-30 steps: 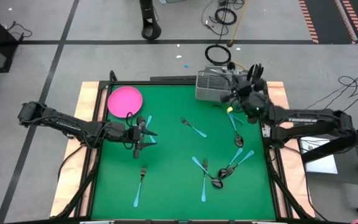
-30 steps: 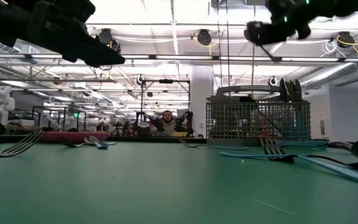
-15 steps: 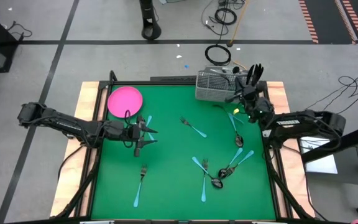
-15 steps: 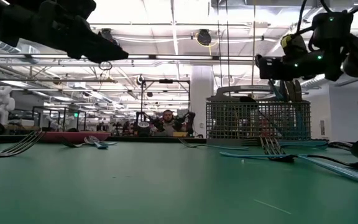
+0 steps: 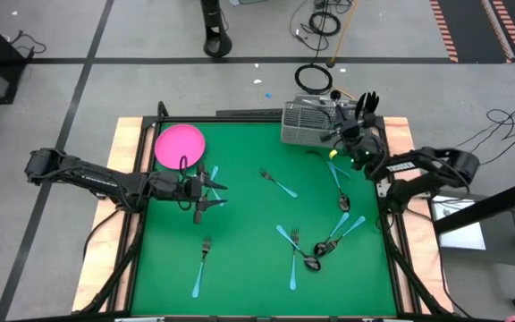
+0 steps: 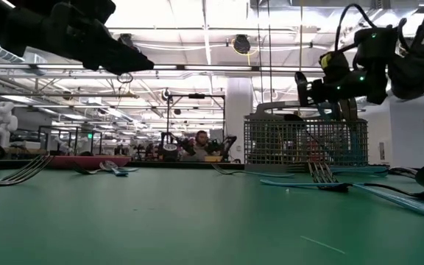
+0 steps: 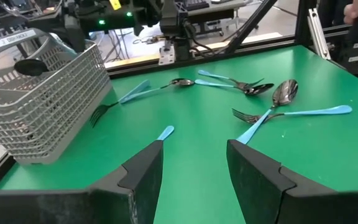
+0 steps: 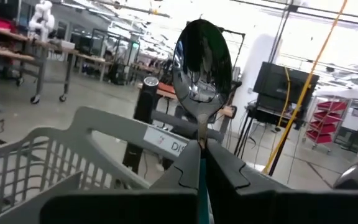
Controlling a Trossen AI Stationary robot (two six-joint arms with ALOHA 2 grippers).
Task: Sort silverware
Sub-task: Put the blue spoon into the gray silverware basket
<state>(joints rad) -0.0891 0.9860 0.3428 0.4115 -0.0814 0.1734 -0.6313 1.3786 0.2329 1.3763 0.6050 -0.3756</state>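
My right gripper [image 8: 201,150] hovers at the table's far right, beside the silver wire-mesh caddy [image 5: 308,122], and is shut on a spoon [image 8: 202,57] with a shiny bowl. In the low view it hangs just above the caddy's rim [image 6: 293,110]. My left gripper [image 5: 209,194] stands open above the mat's left half, near the pink plate [image 5: 180,145], with nothing between its fingers [image 7: 143,175]. Loose silverware lies flat on the green mat: a fork [image 5: 278,185], a blue-handled fork [image 5: 200,266] and a cluster [image 5: 318,249]. My right gripper pinches the spoon between its two fingers at the neck [image 8: 201,140], just below the bowl. The spoon lies along the fingers, and its bowl sticks out past the fingertips. The fingers come about level from the table's right side. The spoon is lifted clear, over the caddy's rim.
The caddy holds dark utensils standing upright [image 5: 366,100]. More silverware lies on the right side of the mat [image 5: 341,193] and beside my left gripper [image 5: 214,175]. The mat's wooden border [image 5: 130,134] runs along both sides. A person sits in the room far behind the table [image 6: 199,144].
My right gripper has come down with the spoon from high above the caddy to just above its rim, and its arm has folded back toward the table's right edge. It has stayed shut on the spoon.
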